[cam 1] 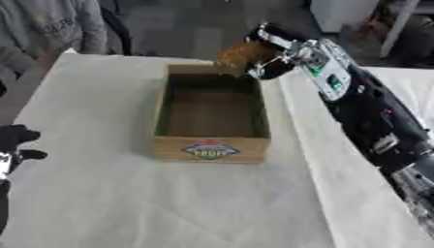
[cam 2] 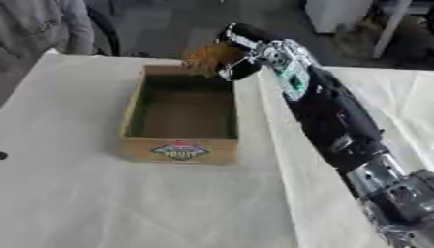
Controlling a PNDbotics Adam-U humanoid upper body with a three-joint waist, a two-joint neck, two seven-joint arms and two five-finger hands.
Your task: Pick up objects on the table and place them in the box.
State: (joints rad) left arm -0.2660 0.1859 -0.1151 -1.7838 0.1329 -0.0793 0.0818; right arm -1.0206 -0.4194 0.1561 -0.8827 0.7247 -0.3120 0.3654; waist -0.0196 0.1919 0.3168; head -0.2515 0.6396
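Left eye view. The right hand (cam 1: pixel 270 54) is reaching in from the upper right, its black and silver arm running diagonally up the right side of the worktop (cam 1: pixel 101 203). The hand is grasping a brown, rough-textured object (cam 1: pixel 244 53), with dark fingers curling round the object's right and lower sides. The object is sitting on the hand's left side, toward the box (cam 1: pixel 212 114), and is hanging above the box's far right corner, clear of the floor of the box. The object is appearing as a rounded lump, somewhat wider than tall; its long axis cannot be told with certainty, and no pointing end is showing. The box is a cardboard tray with a dark green inner lining and a coloured label on its near wall; it is standing upright on the white-covered worktop with its long side running away from the robot. The left hand (cam 1: pixel 15 145) is showing at the left edge, low down, resting idle with its fingers relaxed.

Right eye view. The right hand (cam 2: pixel 241 53) is holding the brown object (cam 2: pixel 208 55) over the far rim of the box (cam 2: pixel 178 109), near the far right corner. The object is lying to the left of the palm, with fingers closing over its top and right flank. The left hand is showing only as a small dark spot at the left edge.
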